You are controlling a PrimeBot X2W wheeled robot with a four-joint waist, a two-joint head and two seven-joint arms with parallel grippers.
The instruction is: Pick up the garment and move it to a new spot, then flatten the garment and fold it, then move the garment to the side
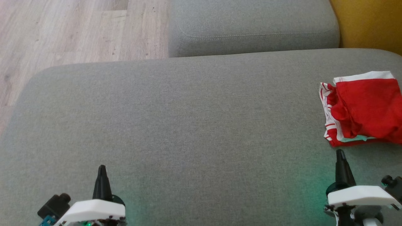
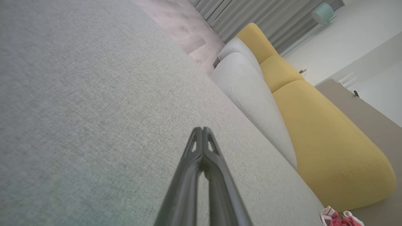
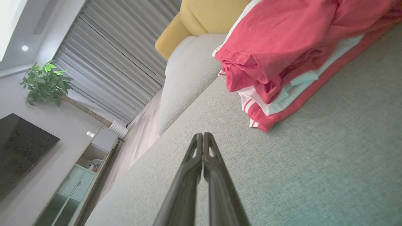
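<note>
Your red and white garment lies folded at the right edge of the grey sofa seat. Your left pincer and right pincer are closed tight and empty. The job looks done.

no readable text, no labels or nos. anywhere

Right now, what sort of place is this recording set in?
Most likely a home living room. The work surface is a grey sofa seat with yellow cushions beside it. The right wrist view also takes in a dark flat screen, probably a TV, on the wall and a potted plant by long curtains.
</note>
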